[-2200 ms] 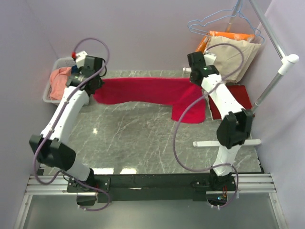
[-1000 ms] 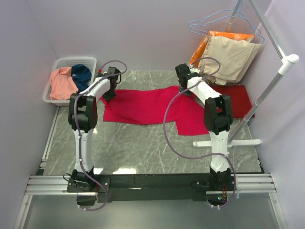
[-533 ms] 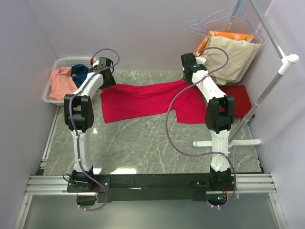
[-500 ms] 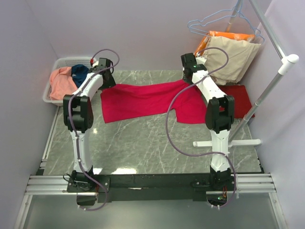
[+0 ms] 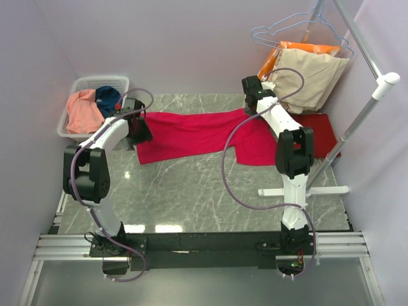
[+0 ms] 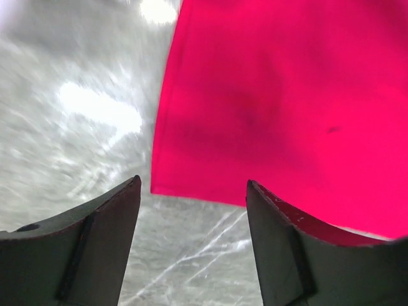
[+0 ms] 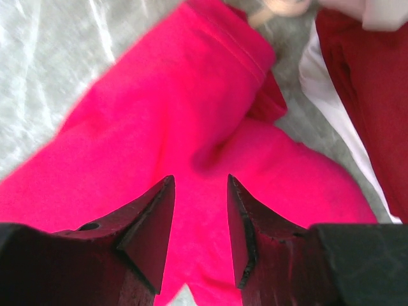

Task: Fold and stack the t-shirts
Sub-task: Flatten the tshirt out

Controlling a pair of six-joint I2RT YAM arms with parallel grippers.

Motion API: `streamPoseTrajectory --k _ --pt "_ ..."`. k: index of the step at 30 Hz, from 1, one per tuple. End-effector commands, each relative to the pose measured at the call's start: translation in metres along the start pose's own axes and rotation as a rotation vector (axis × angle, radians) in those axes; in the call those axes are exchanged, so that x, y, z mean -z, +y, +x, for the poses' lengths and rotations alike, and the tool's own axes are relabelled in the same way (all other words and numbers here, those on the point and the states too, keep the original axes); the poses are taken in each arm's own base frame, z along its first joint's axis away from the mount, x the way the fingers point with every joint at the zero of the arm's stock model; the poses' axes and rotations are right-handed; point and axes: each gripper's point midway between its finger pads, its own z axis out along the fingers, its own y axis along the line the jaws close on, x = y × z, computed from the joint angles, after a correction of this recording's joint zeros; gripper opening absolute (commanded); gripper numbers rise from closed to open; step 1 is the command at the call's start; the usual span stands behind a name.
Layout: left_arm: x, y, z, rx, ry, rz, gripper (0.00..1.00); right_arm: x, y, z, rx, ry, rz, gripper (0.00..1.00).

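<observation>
Both pincers stand open and empty. The left gripper has its jaws spread with only marble and a hem line showing between them, and the right gripper hangs with its jaws parted above cloth, pinching nothing. The crimson t-shirt lies flat along the far part of the tabletop. It forms a long band roughly parallel to the far edge, and its right end widens into a flap that reaches toward the near edge. I judge it is laid out this way so the next fold has a flat, stretched base, with one of my grippers at each end of the band. The left one sits at the cloth's left edge, the right one over the bunched right end. The cloth is a matte, soft knit. The left hem runs straight and clean to a corner, while the right end shows a stitched cuff and a shallow crease where layers overlap, so that end needs smoothing. The darker red t-shirt lies as a flat rectangle at the far right edge, probably the start of the stack. The salmon-pink t-shirt and the teal-blue t-shirt sit crumpled in the white basket at the far left corner, waiting. The marble is glossy with glare patches, so cloth should slide on it easily.
</observation>
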Motion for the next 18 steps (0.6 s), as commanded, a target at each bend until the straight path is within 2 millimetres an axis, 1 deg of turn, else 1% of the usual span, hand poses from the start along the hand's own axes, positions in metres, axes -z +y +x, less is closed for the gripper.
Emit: streamPoseTrajectory --k 1,2,4,5,6,7,9,10,16,18 --pt "-0.015 -0.008 0.034 0.049 0.091 0.064 0.71 0.025 -0.009 -0.011 -0.029 -0.024 -0.013 0.45" --pt "-0.017 -0.007 0.038 0.06 0.1 0.062 0.72 0.023 -0.013 -0.004 -0.019 -0.01 -0.004 0.45" --pt "-0.023 -0.003 0.045 0.068 0.11 0.04 0.71 0.025 -0.015 -0.001 -0.017 -0.006 -0.006 0.45" --pt "-0.025 -0.001 0.048 0.077 0.115 0.028 0.7 0.023 -0.018 0.005 -0.009 0.006 0.001 0.45" --pt "-0.027 0.0 0.052 0.078 0.122 0.025 0.7 0.025 -0.021 0.004 -0.015 0.002 0.004 0.45" --pt "-0.028 0.001 0.054 0.081 0.129 0.018 0.69 0.024 -0.024 0.009 -0.009 0.011 0.011 0.45" --pt "-0.031 0.005 0.059 0.087 0.137 -0.001 0.67 0.025 -0.027 0.011 -0.011 0.014 0.015 0.44" --pt "-0.031 0.006 0.06 0.089 0.137 -0.006 0.67 0.024 -0.028 0.015 -0.007 0.021 0.018 0.44" --pt "-0.04 0.015 0.069 0.101 0.155 -0.07 0.63 0.024 -0.031 0.017 -0.008 0.03 0.026 0.43" --pt "-0.044 0.018 0.068 0.094 0.145 -0.094 0.63 0.026 -0.03 0.018 -0.004 0.034 0.022 0.43"
